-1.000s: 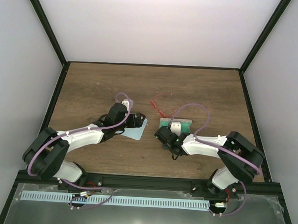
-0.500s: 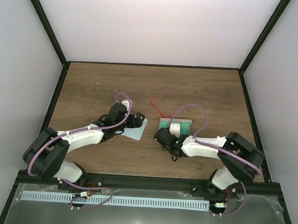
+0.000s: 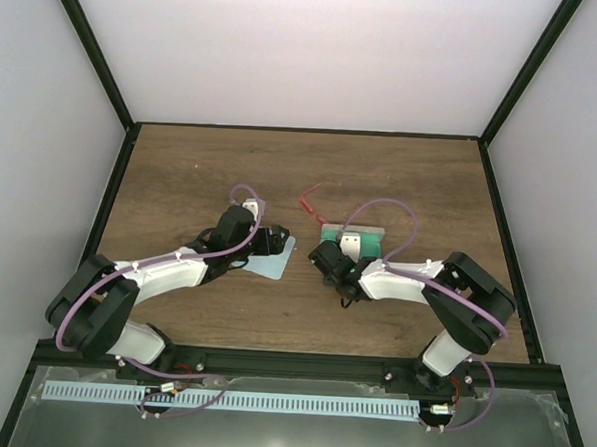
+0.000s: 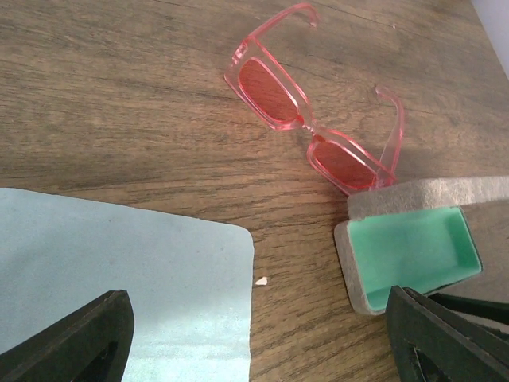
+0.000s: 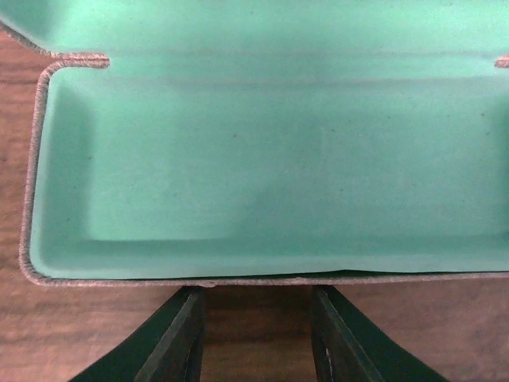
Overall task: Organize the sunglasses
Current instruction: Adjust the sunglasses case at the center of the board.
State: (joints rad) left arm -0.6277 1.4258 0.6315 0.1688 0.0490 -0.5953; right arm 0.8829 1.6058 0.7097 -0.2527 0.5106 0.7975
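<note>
Wooden table point(image 3: 181, 167) – black rail along the left, far and right edges, pale walls beyond. Wide bare wood on the far left and across the whole far strip.

Left gripper point(image 3: 276, 238) low near table middle, reaching right. Jaws spread wide, nothing held; dark fingertips point(image 4: 75, 342) at the bottom corners of the left wrist view. Pale blue cloth point(image 4: 119, 263) flat under and between them, its rounded corner toward the gap.

Sunglasses point(image 4: 306, 123) on bare wood ahead of the left fingers, past the cloth's corner, well apart from both tips. Red frame lying on the wood, arms unfolded and pointing away. Nearer lens end right at the grey lid edge of the case point(image 4: 409, 251); touching or just beside, cannot tell. Open wood all round the other lens.

Case open, green lining up, lid on the far side. From the top view, sunglasses at its far-left corner, so the case sits between them and the right gripper point(image 5: 256, 334).

Right gripper low at the case's near long rim – jaws partly apart, only bare wood between, gripping nothing. Fingertips just beside the rim; contact unclear.

Bare wood from the case to the right rail, right arm folded across the near-right corner.
</note>
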